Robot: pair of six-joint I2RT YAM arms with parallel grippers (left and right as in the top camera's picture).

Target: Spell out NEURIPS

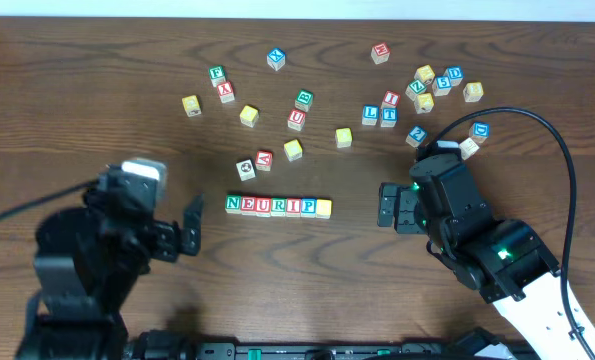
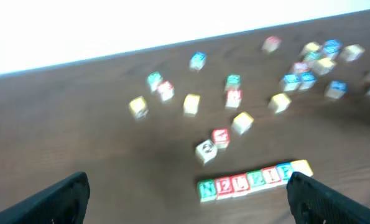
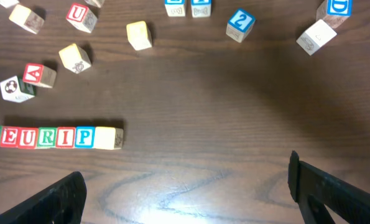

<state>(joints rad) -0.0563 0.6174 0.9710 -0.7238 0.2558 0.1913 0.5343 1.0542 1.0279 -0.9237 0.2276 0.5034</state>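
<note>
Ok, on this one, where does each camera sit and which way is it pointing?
Overhead: above the table, looking straight down; both arms show, left gripper and right gripper open either side of the row of blocks.
Left wrist: low on the left arm, looking across the table to its far edge, blurred; its fingers frame the bottom corners.
Right wrist: on the right arm, looking steeply down; its fingers at the bottom corners.
Shared: all three views show the row of blocks.

You see your right hand (image 3: 185,190) spread wide, nothing between its fingers (image 3: 60,199). At left on the surface (image 3: 222,112), the cube row (image 3: 45,137) reads N-E-U-R-I-P, with a yellow cube (image 3: 108,137) touching its right end. Loose cubes (image 3: 74,57) lie beyond.
</note>
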